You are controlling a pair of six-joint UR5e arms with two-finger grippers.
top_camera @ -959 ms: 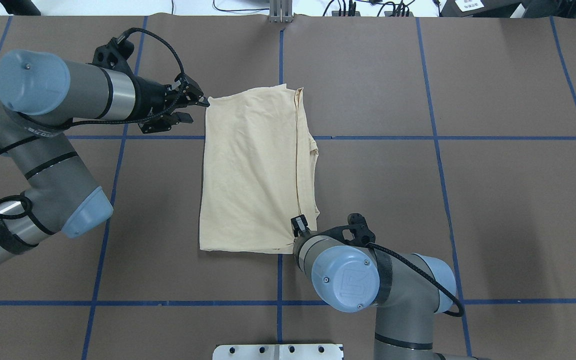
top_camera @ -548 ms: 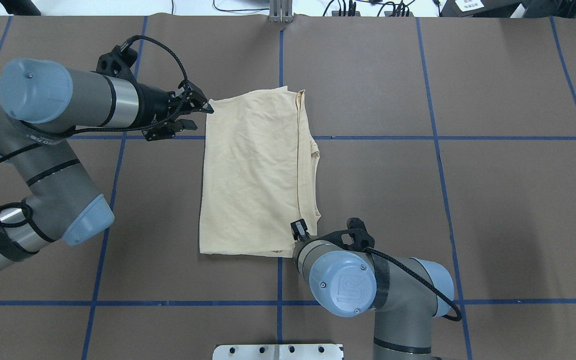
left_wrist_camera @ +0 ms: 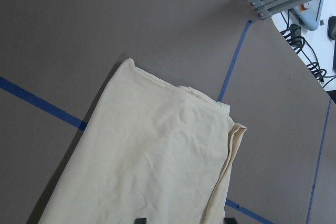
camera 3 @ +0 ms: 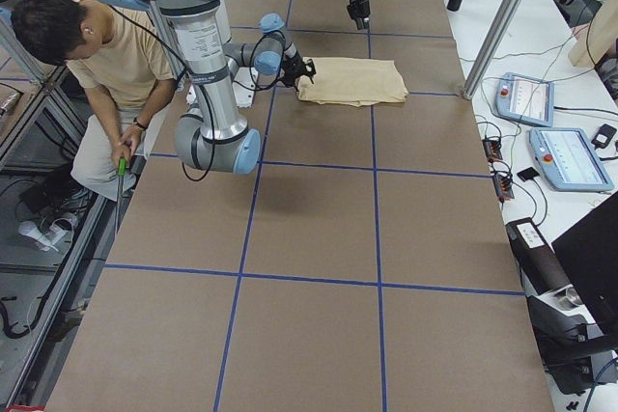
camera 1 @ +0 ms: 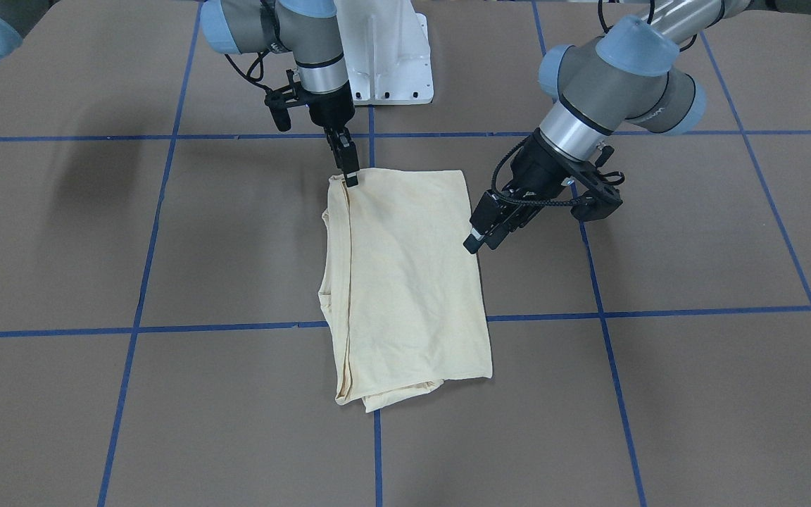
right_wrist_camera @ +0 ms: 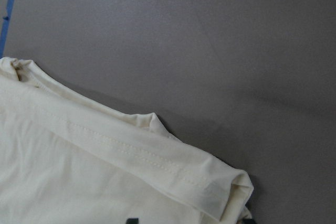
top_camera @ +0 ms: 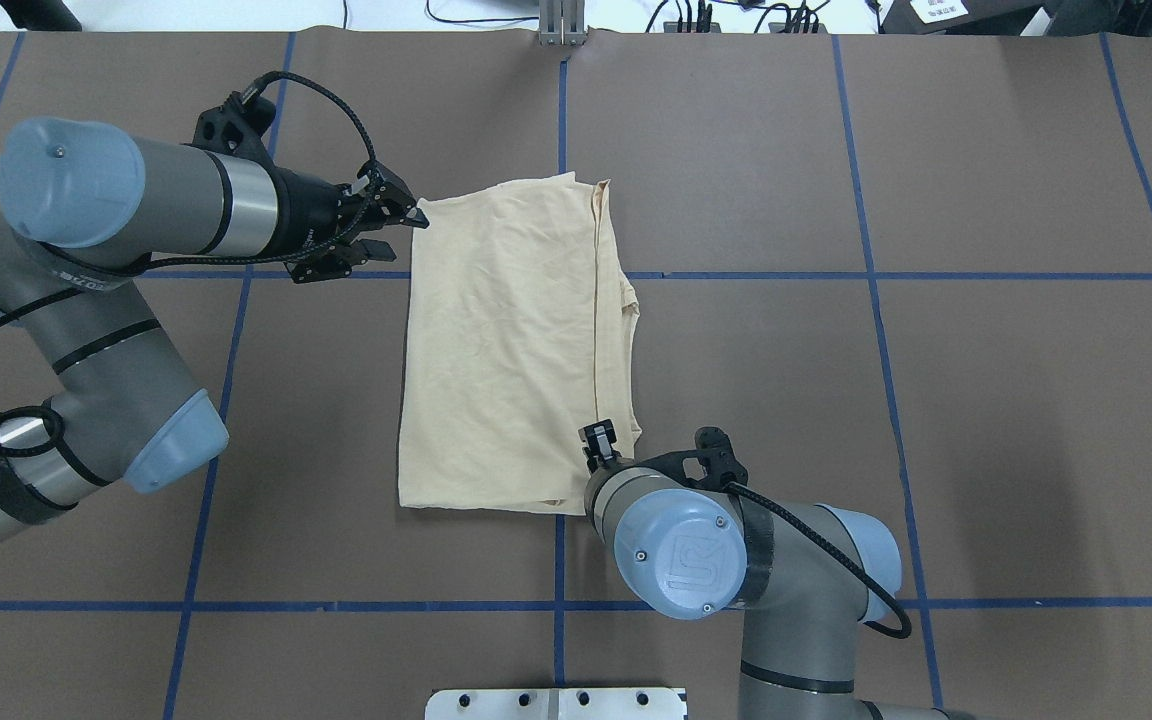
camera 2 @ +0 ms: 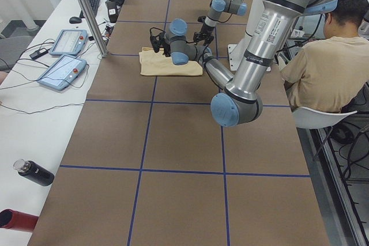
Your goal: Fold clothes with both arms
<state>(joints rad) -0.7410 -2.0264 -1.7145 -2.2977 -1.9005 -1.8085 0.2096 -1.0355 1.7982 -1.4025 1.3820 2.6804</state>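
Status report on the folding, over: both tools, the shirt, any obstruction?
Left tool open, at far corner of the T-shirt. Right tool open, over its near corner. T-shirt folded flat, not gripped. No obstacle seen near it.

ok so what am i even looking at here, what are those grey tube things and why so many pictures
Two robot arms, left and right, stand at a brown table with blue tape lines. One picture looks down from behind the robot, one faces it, two look along the table from its ends, and two close-ups come from cameras on the wrists. A folded cream shirt lies flat. The left end effector, a two-finger claw, is open beside a far corner; the right end effector sits over a near corner, apparently open too. Nothing is held.
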